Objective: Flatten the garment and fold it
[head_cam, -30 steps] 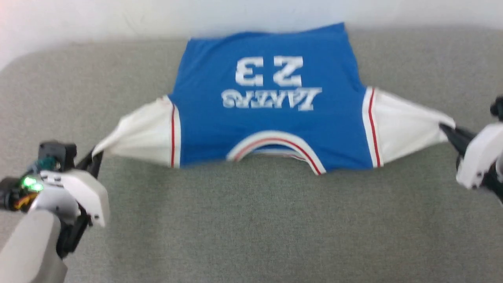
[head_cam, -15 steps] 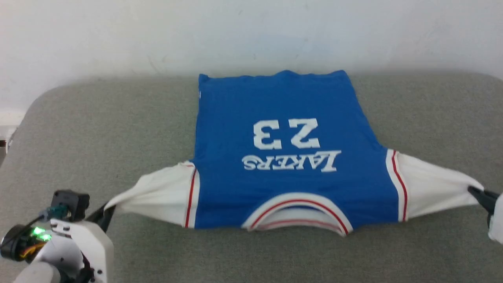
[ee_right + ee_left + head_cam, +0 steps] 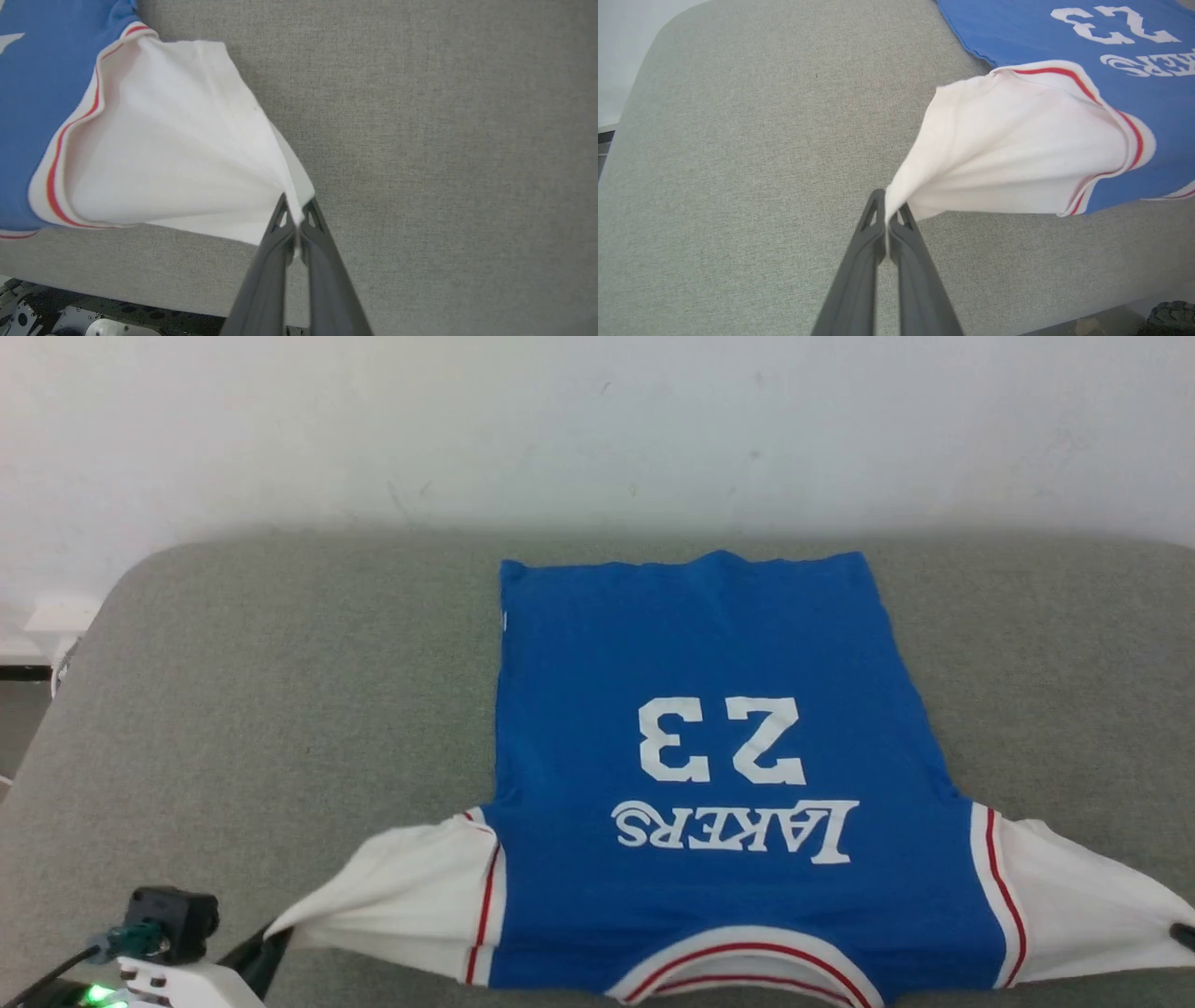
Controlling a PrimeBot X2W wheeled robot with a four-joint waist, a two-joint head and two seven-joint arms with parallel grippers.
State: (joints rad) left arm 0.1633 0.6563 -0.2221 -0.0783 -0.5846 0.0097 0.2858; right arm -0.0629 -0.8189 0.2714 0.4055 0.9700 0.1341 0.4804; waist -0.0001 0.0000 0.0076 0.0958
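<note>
The garment [image 3: 709,747] lies print-up on the grey surface [image 3: 280,691], collar toward the robot. The left end effector [image 3: 888,219] and the right end effector [image 3: 295,212] are each clamped on a white sleeve tip. Judged light, limp, stretchy; grip at hems.

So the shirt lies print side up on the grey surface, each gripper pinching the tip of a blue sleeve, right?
The sleeves are white, not blue. The left wrist view shows the left gripper shut on a white sleeve tip of the garment, and the right wrist view shows the right gripper doing likewise.
</note>
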